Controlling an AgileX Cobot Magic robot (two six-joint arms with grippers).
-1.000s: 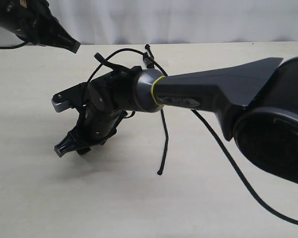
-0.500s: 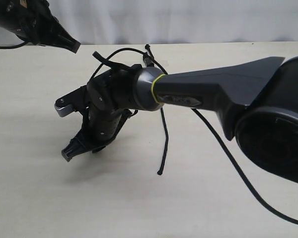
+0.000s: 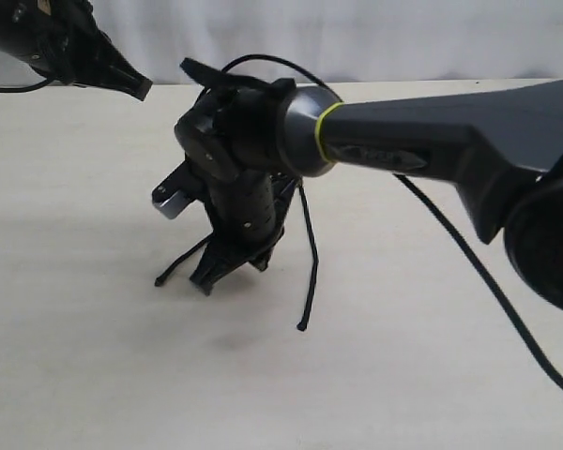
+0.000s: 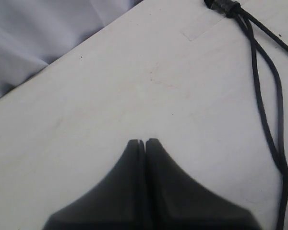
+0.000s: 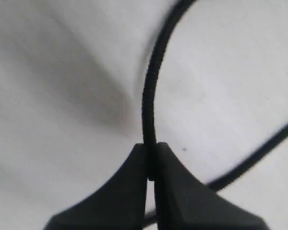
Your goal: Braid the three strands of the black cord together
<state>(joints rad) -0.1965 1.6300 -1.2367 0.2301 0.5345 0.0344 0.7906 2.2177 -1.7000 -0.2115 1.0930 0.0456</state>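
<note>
Nearest on the pale table (image 3: 122, 394): the knobbed tip of a loose strand (image 3: 311, 272) of the black cord (image 4: 261, 91), hanging down just right of the right gripper (image 3: 211, 279) and clear of its fingers. Looming along the right edge, the bulky grey right arm (image 3: 432, 141).

Next back, pointing down at the tabletop: right gripper, jaws pressed together on a held strand (image 3: 180, 263). Another strand trails out leftward from behind the gripper to a free end. Close up from the right wrist, held strand (image 5: 148, 96) pinched right at the very tips of the right gripper (image 5: 150, 149), then curving away from them. Beyond it, a further strand (image 5: 259, 153), crossing at a slant and not touching the fingers.

Farthest, up at the table's far left corner: left gripper (image 3: 136, 86), raised, with white cloth (image 3: 357, 37) behind. From the left wrist, left gripper (image 4: 145, 143) closed tip against tip on nothing. Well off to one side, lying on the table apart from those fingers: the knotted head (image 4: 224, 5), with thin strands running out from it.
</note>
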